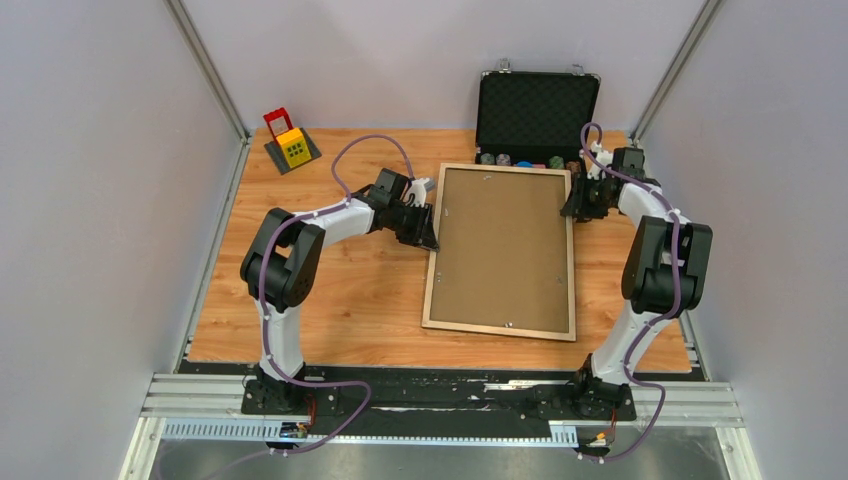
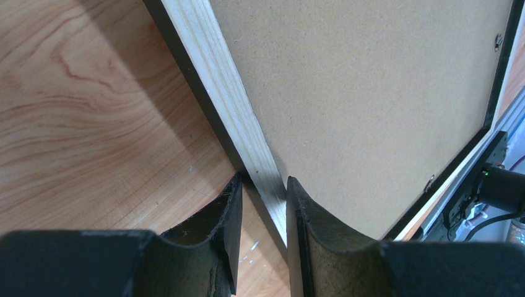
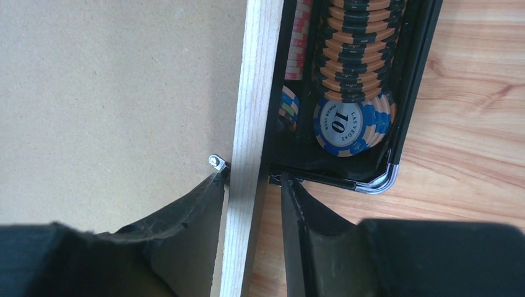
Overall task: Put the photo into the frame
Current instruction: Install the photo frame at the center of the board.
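With both grippers' jaws straddling the frame (image 1: 500, 250) rails, narrowly parted, left gripper (image 2: 262, 204) and right gripper (image 3: 251, 192), you are at the gripping step; close the right gripper squarely and check the left one's clamp before lifting.

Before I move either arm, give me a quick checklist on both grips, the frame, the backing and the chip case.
1. left gripper astride the frame rail: ok, one finger each side.
2. right gripper astride the opposite rail: ok.
3. Jaws actually clamped on the rails: left cannot tell, right not yet.
4. backing board seated in the frame: ok, it fills the opening.
5. Photo inside: cannot tell, hidden if there.
6. Clearance from the chip case: not ok, its corner sits against the frame by the right fingers.
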Available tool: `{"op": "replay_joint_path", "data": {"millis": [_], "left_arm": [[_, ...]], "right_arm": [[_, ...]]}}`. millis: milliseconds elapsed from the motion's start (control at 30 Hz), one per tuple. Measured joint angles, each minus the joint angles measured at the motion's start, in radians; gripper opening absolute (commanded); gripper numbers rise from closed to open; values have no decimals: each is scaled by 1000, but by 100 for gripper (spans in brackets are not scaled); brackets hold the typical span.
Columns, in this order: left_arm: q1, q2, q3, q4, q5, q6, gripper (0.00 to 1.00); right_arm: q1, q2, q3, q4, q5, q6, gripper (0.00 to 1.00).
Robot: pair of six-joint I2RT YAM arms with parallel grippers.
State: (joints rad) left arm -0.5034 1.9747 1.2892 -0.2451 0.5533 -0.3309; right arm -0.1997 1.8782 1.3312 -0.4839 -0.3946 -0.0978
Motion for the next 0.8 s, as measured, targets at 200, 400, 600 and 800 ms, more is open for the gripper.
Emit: {"op": "replay_joint_path", "data": {"millis": [200, 400, 600, 800], "left_arm": [[0, 0, 0, 0, 1, 0, 0], [0, 0, 0, 0, 2, 0, 0], [0, 0, 0, 0, 2, 0, 0], [0, 0, 0, 0, 2, 0, 0]], "right_arm": [[0, 0, 2, 3, 1, 0, 34], [1, 0, 3, 6, 6, 1, 32], [1, 0, 5, 11, 12, 3, 35], [1, 0, 5, 11, 24, 2, 45]]}}
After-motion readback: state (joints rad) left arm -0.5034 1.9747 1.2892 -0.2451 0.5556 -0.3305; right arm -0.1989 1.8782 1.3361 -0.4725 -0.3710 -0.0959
